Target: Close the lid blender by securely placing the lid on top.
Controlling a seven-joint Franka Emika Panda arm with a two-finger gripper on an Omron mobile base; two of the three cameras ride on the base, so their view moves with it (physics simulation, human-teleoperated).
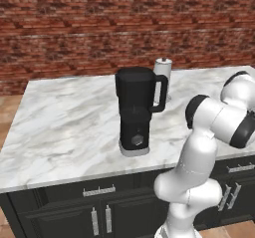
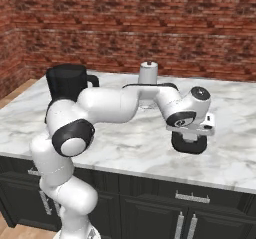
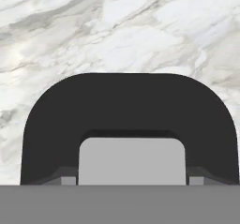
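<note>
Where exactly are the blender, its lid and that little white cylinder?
blender (image 1: 135,102), left base view, front of the black jar.
lid (image 2: 189,144), right base view, dark side wall under the hand.
white cylinder (image 2: 148,75), right base view, upper body below its knob.

White marble counter (image 1: 60,127), blender (image 1: 135,110), white cylinder (image 1: 162,72) behind it, lid (image 2: 189,143) well apart

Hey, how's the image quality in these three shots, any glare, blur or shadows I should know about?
Left base view: even light, no glare, the blender casts only a faint shadow on the marble counter. Right base view: soft and low in detail, a dark patch under the lid. Hand view: the lid is flat black with no highlights, and the marble veins look slightly smeared.
</note>
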